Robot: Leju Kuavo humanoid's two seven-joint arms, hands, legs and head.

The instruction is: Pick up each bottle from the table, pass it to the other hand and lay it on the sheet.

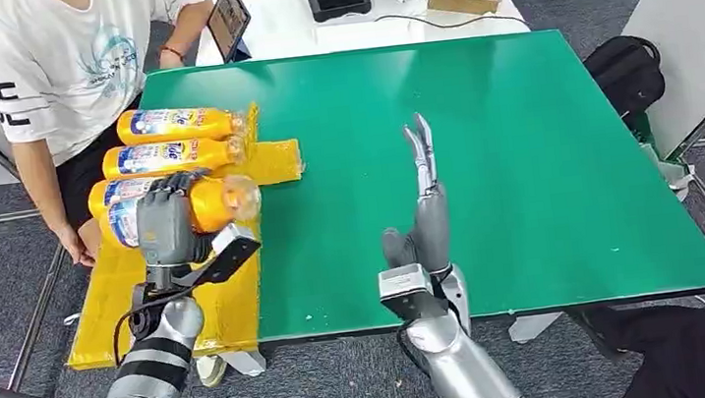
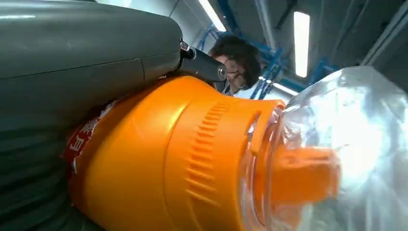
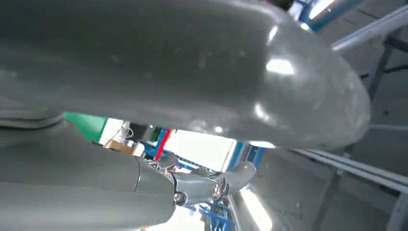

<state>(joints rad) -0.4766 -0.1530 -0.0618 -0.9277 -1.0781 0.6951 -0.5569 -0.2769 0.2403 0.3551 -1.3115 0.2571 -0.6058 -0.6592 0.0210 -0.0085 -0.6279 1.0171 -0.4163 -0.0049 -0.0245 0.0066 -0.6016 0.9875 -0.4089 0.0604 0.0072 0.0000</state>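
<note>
Left hand (image 1: pixel 165 222) grasps an orange bottle (image 1: pixel 206 203) at left centre of the head view, over the yellow sheet (image 1: pixel 112 303); long axis runs left-right, clear cap toward the right hand (image 1: pixel 425 216). Right hand released, fingers straight, well apart over the green counter (image 1: pixel 540 140). Bottle's underside and contact with the sheet hidden.

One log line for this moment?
left hand: grips orange bottle over yellow sheet | right hand: open, empty | sheet: three bottles laid
</note>
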